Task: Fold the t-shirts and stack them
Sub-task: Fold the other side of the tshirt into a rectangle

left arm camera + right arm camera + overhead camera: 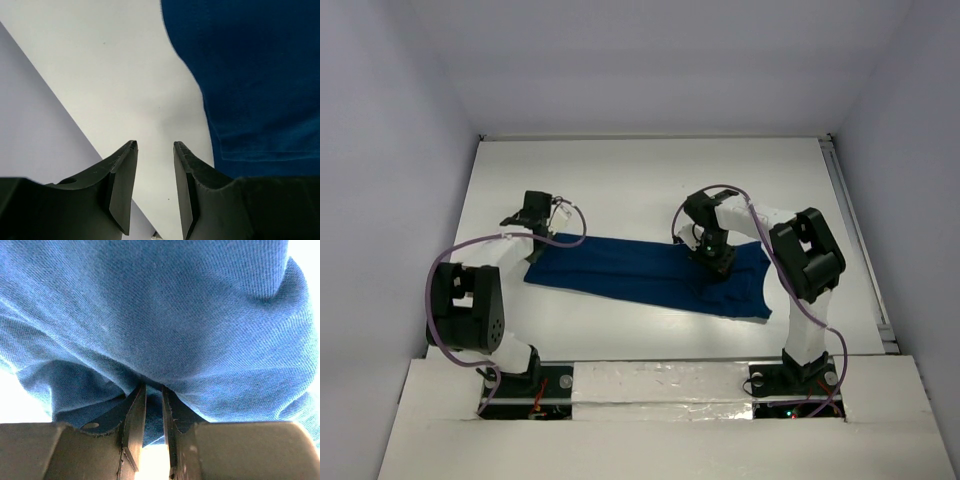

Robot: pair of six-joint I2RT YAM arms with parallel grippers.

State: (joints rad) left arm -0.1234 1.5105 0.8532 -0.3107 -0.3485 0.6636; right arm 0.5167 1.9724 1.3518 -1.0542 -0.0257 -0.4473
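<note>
Noted t-shirt (630,268) lying as long strip across middle of table (620,180). Found left gripper (155,145) open over bare table, nothing between jaws, cloth edge just beside them. Found right gripper (153,386) part open over bunched fold near strip's right end.

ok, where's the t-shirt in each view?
Top external: t-shirt lies as a long band across mid-picture.
Left wrist: t-shirt fills the upper right.
Right wrist: t-shirt fills nearly the whole picture, bunched.
Shared landmark: white table showing past the cloth's edge.
</note>
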